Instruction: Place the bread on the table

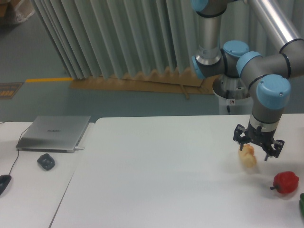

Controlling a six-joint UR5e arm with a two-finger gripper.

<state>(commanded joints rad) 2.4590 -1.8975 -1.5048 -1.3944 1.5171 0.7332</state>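
Observation:
The bread (247, 156), a small pale yellow-orange lumpy roll, shows at the right side of the white table (156, 175). It is under the left half of my gripper (258, 147). The gripper points straight down with its dark fingers (240, 137) spread wide, so it is open with nothing clamped between them. Whether the bread is resting on the tabletop or is still above it, I cannot tell. The arm's blue-capped wrist rises directly above the gripper.
A red pepper (286, 182) lies to the right of the bread, and a green object (301, 203) is cut off at the right edge. On the adjoining left table are a closed laptop (53, 133), a dark small object (46, 162) and a black mouse (4, 183).

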